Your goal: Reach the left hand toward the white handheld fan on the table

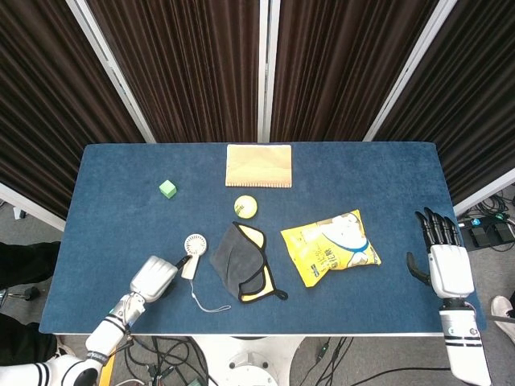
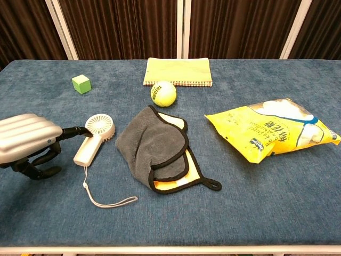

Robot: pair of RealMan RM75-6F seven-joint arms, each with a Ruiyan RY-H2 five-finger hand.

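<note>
The white handheld fan (image 1: 191, 253) lies flat on the blue table (image 1: 121, 217), round head away from me, with its cord loop (image 2: 104, 200) trailing toward the front edge. My left hand (image 2: 29, 143) sits low just left of the fan, silver back up. One dark fingertip (image 2: 77, 130) reaches the fan's neck (image 2: 95, 138), while the other fingers curl loosely under the palm with nothing in them. In the head view the left hand (image 1: 153, 278) lies front-left of the fan. My right hand (image 1: 441, 257) hovers over the table near its right edge with straight, spread fingers.
A grey cloth with yellow lining (image 2: 157, 146) lies right beside the fan. Behind it are a tennis ball (image 2: 163, 93) and a yellow spiral notebook. A green cube (image 2: 81, 84) sits at the back left, and a yellow snack bag (image 2: 272, 128) lies to the right.
</note>
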